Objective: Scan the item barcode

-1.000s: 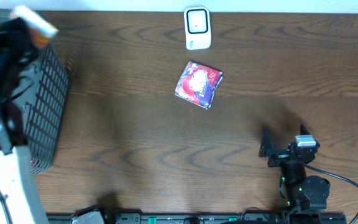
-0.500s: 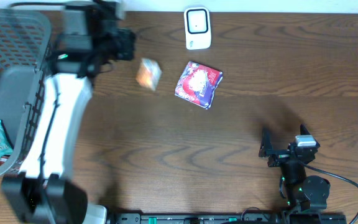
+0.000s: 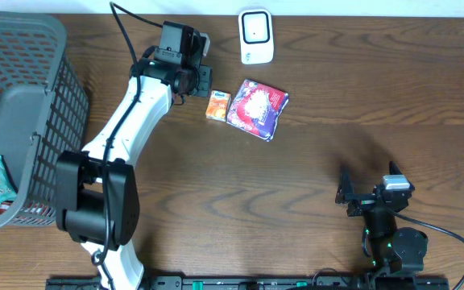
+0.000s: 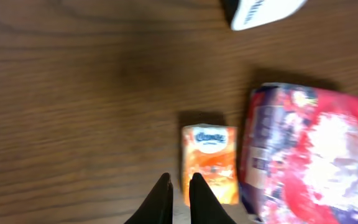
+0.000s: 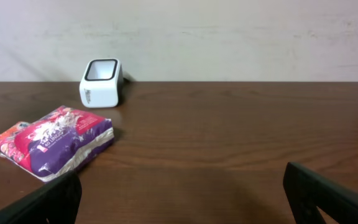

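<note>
Now: left gripper (image 4: 179,193) pinched together, empty, by orange packet (image 4: 209,163); orange packet just beside purple bag (image 4: 309,155); right gripper (image 5: 180,186) spread wide, empty.

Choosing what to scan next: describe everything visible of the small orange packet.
The small orange packet is a flat, rectangular, soft-looking wrapper with a blue-and-white logo at one end. It lies on the wooden table, close beside the red-purple pouch; contact unclear. The shut left gripper hovers by its edge, not gripping it.
</note>
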{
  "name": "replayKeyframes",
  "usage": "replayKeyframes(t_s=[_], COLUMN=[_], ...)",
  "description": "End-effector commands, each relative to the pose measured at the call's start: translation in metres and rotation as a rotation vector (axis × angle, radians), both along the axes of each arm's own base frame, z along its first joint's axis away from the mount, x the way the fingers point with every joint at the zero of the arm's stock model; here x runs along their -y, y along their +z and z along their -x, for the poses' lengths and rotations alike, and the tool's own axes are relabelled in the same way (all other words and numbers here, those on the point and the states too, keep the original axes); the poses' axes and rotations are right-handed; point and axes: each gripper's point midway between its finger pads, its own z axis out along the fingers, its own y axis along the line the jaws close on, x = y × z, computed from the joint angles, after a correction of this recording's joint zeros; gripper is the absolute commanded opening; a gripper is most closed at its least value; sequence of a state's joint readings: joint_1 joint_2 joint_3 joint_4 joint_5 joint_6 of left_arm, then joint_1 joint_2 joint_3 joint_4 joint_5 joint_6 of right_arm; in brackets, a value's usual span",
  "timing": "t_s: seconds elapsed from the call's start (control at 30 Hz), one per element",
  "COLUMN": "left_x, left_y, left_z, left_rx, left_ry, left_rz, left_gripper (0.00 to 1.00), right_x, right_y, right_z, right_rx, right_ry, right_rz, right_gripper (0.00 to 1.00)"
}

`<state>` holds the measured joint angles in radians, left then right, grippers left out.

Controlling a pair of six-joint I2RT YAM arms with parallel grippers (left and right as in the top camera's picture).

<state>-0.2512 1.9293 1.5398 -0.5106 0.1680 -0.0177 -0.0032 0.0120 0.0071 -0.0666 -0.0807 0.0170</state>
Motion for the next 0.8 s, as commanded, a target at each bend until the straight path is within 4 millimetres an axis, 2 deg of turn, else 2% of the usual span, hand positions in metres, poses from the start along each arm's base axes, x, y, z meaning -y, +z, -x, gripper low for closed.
replayKeyframes(t_s=[0.0, 0.23, 0.37, 0.47, 0.6, 0.77], left_x=[-0.007, -0.008, -0.014, -0.028, -0.051, -0.057], left_y=[-0.012, -0.066, -0.088, -0.096, -0.095, -0.095], left_z=[-0.008, -0.008, -0.009, -0.013, -0.018, -0.02], left_rx=[-0.013, -0.114, -0.138, -0.126, -0.09, -0.085], left_ry=[0.067, 0.09, 0.106, 0.15, 0.217, 0.232], left_rz=[-0.016, -0.033, -0.071, -0.148, -0.259, -0.27], left_gripper=[0.11, 0.11, 0.15, 0.15, 0.15, 0.15], right_x=[-0.001, -0.001, -0.001, -0.001, -0.001, -0.001], right_y=[0.0, 0.0, 0.0, 0.0, 0.0, 0.0], right_z=[0.0, 0.0, 0.0, 0.0, 0.0, 0.0], right_rx=[0.001, 0.001, 0.001, 0.001, 0.001, 0.001], right_ry=[0.001, 0.001, 0.001, 0.001, 0.001, 0.001], right_rz=[0.004, 0.003, 0.004, 0.004, 0.003, 0.004], right_gripper=[0.99, 0.99, 0.99, 0.99, 0.99, 0.99])
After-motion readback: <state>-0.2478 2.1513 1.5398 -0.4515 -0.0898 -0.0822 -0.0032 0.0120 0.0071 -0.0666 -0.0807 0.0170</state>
